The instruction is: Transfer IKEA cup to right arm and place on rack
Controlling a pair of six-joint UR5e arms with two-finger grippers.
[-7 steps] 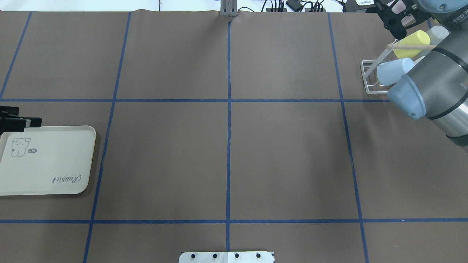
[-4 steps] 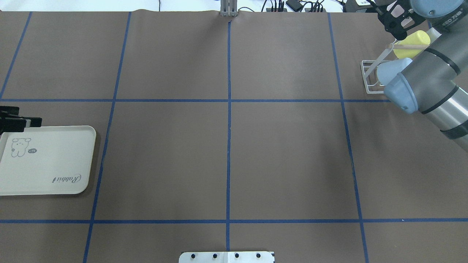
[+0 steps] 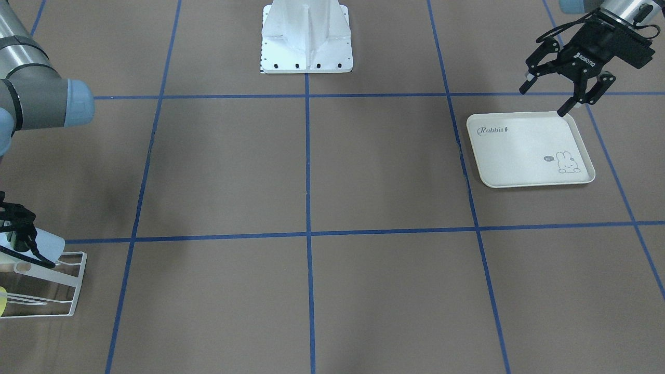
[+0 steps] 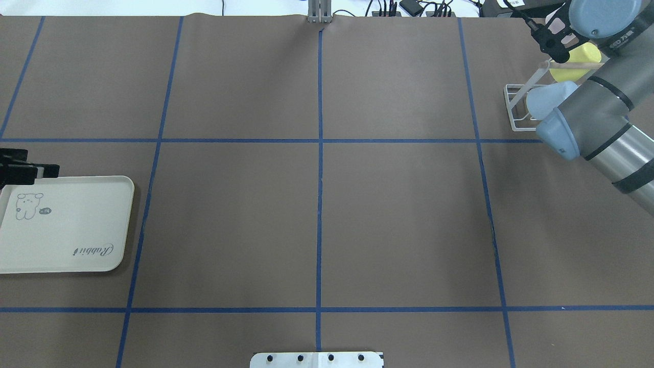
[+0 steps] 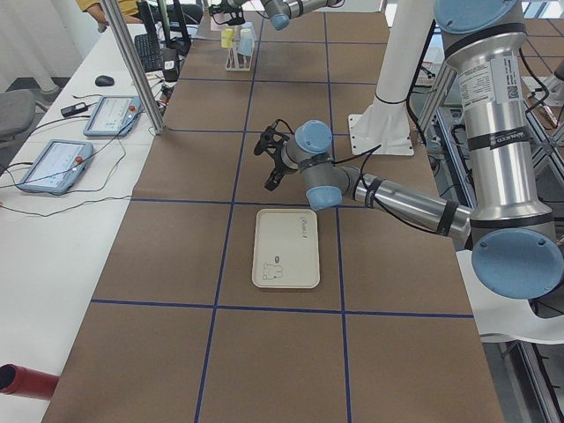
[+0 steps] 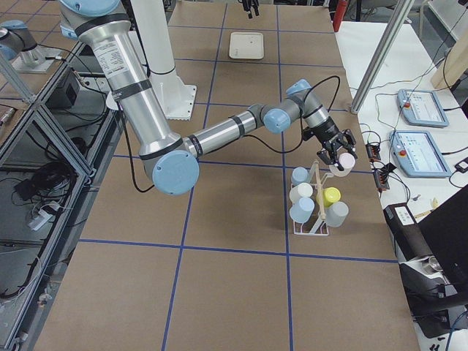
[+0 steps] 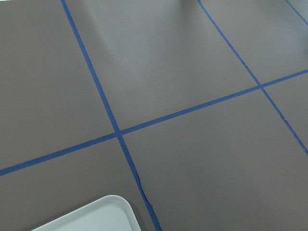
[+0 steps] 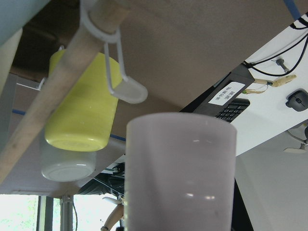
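My right gripper [image 6: 336,153] is shut on a pale pink IKEA cup [image 8: 180,173] and holds it just beyond the far end of the rack [image 6: 314,212]. In the right wrist view the cup sits close under the camera, beside the rack's wooden dowel [image 8: 57,91] and a hanging yellow cup [image 8: 79,106]. From overhead, the right gripper [image 4: 551,41] is at the back right, above the white wire rack [image 4: 515,110]. My left gripper [image 3: 558,93] hangs open and empty over the far corner of the tray [image 3: 519,156].
Several cups hang on the rack, among them a pale blue cup [image 4: 544,97] and the yellow cup [image 4: 572,64]. The cream rabbit-print tray [image 4: 76,225] lies at the left edge. Blue tape lines cross the brown table cover [image 4: 317,204]. Keyboards and tablets lie past the table's back edge.
The right arm has lowered its gripper and cup toward the rack. The left arm and the tray have not moved.
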